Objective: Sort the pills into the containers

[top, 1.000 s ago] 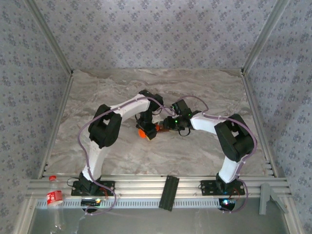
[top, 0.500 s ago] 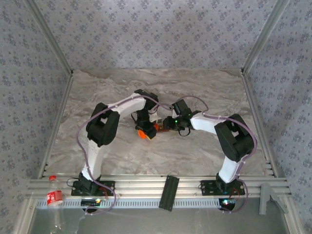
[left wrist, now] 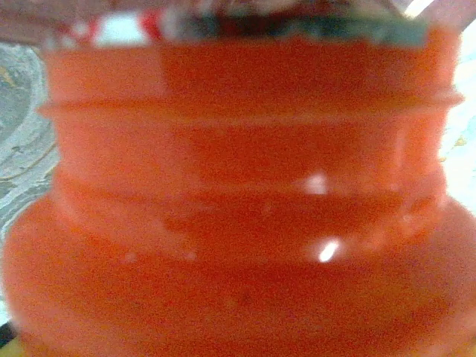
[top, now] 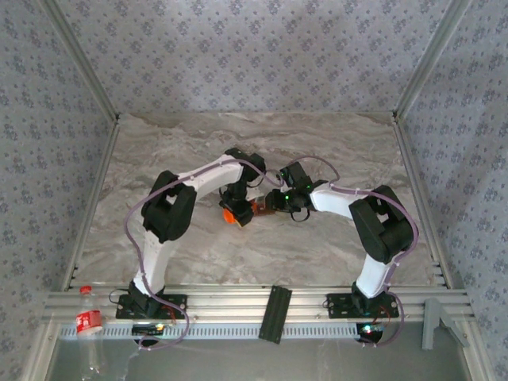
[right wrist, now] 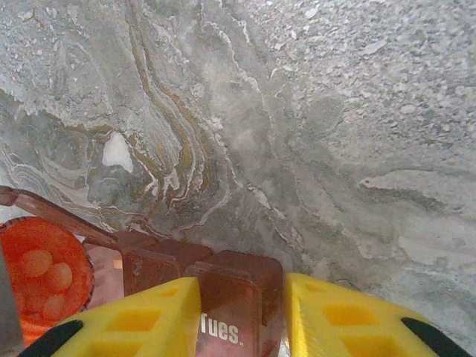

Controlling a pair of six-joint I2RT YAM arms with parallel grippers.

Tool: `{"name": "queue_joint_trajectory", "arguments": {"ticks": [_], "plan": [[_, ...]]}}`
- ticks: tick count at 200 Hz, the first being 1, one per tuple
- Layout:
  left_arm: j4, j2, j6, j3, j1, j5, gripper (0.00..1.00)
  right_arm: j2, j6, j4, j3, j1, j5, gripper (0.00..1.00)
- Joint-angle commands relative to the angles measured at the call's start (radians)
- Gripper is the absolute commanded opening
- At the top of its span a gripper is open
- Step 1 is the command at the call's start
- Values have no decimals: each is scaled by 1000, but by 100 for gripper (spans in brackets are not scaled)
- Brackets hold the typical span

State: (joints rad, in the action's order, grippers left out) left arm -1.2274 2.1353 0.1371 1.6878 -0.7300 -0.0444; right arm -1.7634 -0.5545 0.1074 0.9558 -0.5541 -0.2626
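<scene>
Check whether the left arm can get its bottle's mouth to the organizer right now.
Probably yes: the bottle has its open mouth right beside the organizer, which the right pincer grips, and nothing stands between them.

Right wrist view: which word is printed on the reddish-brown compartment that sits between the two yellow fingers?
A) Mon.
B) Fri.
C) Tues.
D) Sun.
C: the part of the containers that is clamped in the right gripper bears the white print "Tues."
</scene>
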Motion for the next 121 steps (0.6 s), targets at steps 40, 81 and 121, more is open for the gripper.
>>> {"name": "queue_joint_trajectory", "arguments": {"ticks": [40,81,121], "plan": [[-23,-31,34,32,-64,130,0,-54,-9,78,-31,-4,37,36],[-37,-26,49,47,-86,161,0,-54,-10,76,-31,-4,36,36],[-34,-16,53,53,-88,176,0,-53,-8,77,-30,-2,34,36]]}}
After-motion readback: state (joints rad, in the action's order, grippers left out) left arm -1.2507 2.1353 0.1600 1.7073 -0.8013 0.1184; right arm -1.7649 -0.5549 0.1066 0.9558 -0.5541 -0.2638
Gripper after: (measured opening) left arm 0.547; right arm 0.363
